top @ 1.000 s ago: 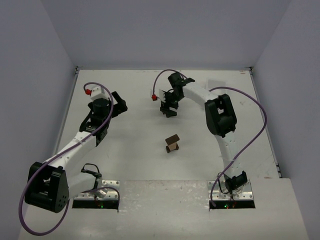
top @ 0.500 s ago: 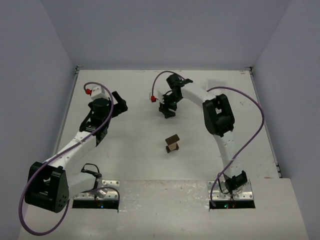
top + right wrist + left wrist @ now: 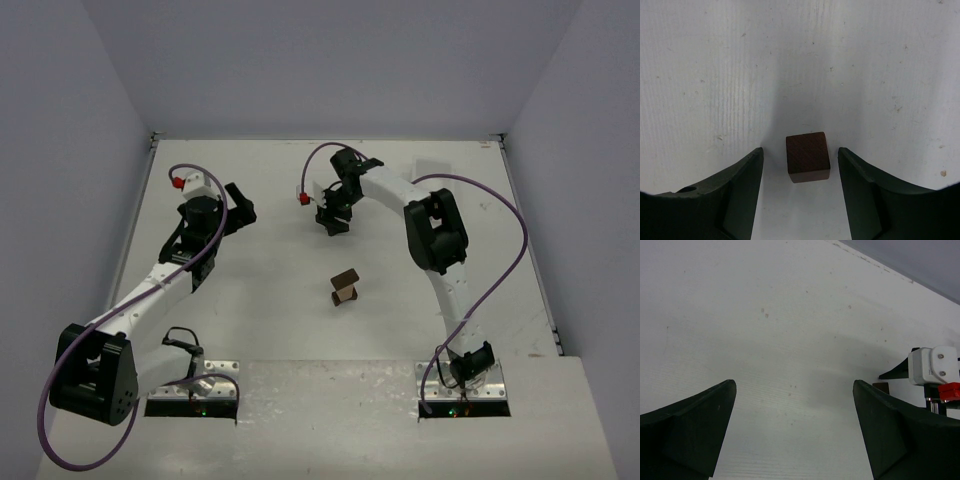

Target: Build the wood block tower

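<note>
1. The right arm (image 3: pixel 432 235) reaches from its base over the middle of the table (image 3: pixel 270 310) and bends back toward the far centre. Its wrist tips down, so the right gripper (image 3: pixel 335 222) points at the surface.
2. The right gripper stands open at moderate width. In the right wrist view its fingers (image 3: pixel 742 185) flank a dark brown block (image 3: pixel 808 156) with a gap on each side and touch neither face.
3. The left arm (image 3: pixel 150 290) stretches up the left side of the table. The left gripper (image 3: pixel 240 208) is raised, aimed at the table's middle, spread wide and holding nothing. Only bare surface lies between its fingers (image 3: pixel 695 425).
4. The top view hides the dark brown block under the right gripper; only the right wrist view shows it clearly. The left wrist view catches the right gripper's white camera housing (image 3: pixel 934 365) and a brown sliver beneath it, too small to identify.
5. The wood block tower (image 3: pixel 346 287) shows only from above. It stands near the table's centre, well apart from both grippers.
6. The tower's long axis runs upright, with lighter wood below and a dark piece tilted across the top. The dark brown block looks nearly cubic, lies flat, and is turned slightly off square to the fingers.
</note>
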{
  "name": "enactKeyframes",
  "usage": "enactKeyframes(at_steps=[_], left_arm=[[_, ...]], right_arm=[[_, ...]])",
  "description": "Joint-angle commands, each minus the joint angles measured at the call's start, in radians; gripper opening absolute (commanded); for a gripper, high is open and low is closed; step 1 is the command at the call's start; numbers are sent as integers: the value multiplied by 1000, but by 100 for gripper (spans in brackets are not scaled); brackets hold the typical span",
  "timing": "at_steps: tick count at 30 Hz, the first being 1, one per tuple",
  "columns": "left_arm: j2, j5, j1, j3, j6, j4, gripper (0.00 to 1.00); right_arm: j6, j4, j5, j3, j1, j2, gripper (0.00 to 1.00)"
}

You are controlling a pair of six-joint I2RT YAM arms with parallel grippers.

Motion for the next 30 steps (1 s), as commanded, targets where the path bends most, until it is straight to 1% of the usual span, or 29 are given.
enactKeyframes(at_steps=[1,7,12,15,17,19,21,23,30], left_arm=[[-5,12,1,41,12,56,100],[-5,12,1,41,12,56,100],[-4,12,1,42,12,56,100],[-3,15,1,41,12,56,100],[-2,16,1,41,12,58,100],[-1,17,1,41,12,59,100],[2,19,1,43,13,59,100],[5,20,1,43,14,59,100],[5,27,1,44,18,56,100]], right_arm=[[7,37,33,-7,3,-33,61],[19,34,49,-14,2,-49,61],[27,24,64,-27,2,-63,57],[27,32,55,-44,2,-75,56],[27,40,50,-48,3,-80,54],[32,49,46,-49,3,-82,48],[37,54,40,-49,3,-86,45],[39,58,28,-52,2,-89,44],[56,62,15,-50,2,-85,51]])
